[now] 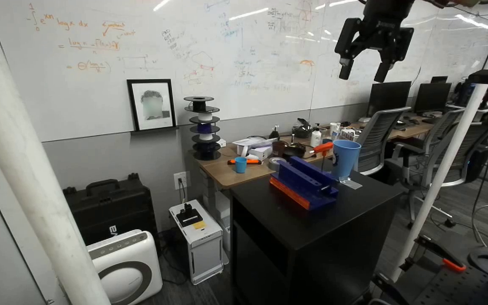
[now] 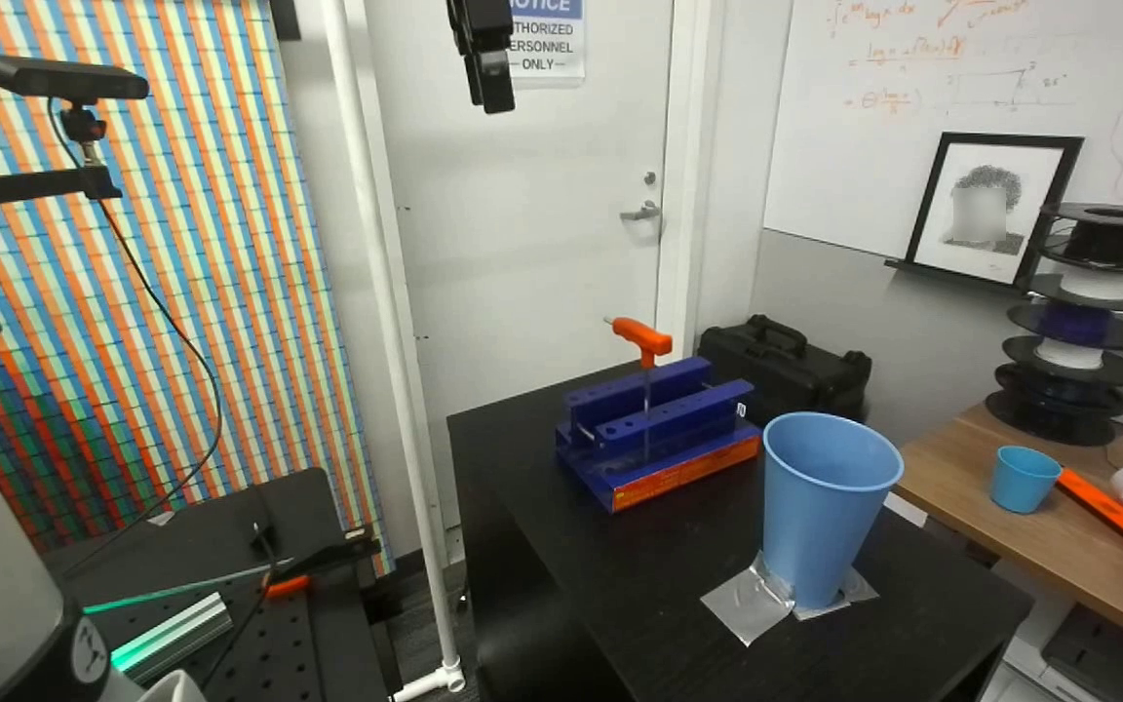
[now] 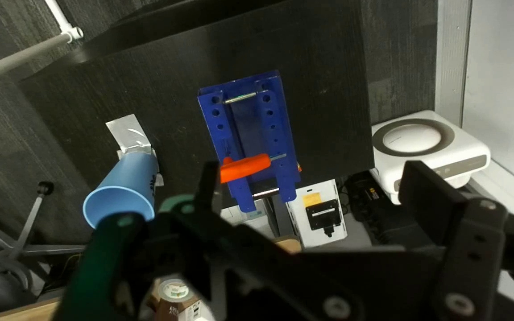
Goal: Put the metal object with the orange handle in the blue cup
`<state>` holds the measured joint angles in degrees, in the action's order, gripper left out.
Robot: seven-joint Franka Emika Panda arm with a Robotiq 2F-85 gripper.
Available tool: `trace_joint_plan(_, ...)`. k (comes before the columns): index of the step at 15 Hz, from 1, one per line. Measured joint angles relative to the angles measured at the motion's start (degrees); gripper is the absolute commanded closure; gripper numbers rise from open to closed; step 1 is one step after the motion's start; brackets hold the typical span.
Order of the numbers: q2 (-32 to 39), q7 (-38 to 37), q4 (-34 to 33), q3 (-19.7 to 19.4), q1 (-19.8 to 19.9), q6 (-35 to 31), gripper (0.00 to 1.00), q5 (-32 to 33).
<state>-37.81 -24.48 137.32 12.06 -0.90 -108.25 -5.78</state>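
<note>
The metal tool with the orange handle [image 1: 323,148] stands upright in a dark-blue rack [image 1: 295,199] on a black cabinet. Its T-shaped handle also shows in an exterior view [image 2: 643,336] and in the wrist view [image 3: 246,168]; its lower shaft is partly hidden by the rack. The tall light-blue cup [image 2: 825,517] stands upright beside the rack, taped at its base; it also shows in an exterior view [image 1: 345,159] and in the wrist view [image 3: 132,174]. My gripper [image 1: 363,73] is open and empty, high above the cabinet. In the wrist view its fingers [image 3: 312,178] are wide apart.
The black cabinet top [image 2: 610,565] carries the rack and the cup. A wooden desk [image 1: 218,171] behind it holds a smaller blue cup [image 1: 240,165], a spool stack [image 1: 205,129] and clutter. White poles [image 1: 443,169] stand near the cabinet.
</note>
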Motion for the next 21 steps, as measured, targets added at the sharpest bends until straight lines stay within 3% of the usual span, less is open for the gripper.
trace_joint_plan(5,2.6,-10.5,4.3,1.0,3.9,-14.0,0.00,0.4)
trace_joint_plan(10,11.5,-18.0,8.6,0.5,8.0,-25.5,0.00,0.5)
trace_joint_plan(16,20.8,-24.7,10.2,0.4,8.2,-38.5,0.00,2.0)
trace_joint_plan(21,26.1,-28.5,10.1,-0.2,7.9,-42.2,0.00,4.5)
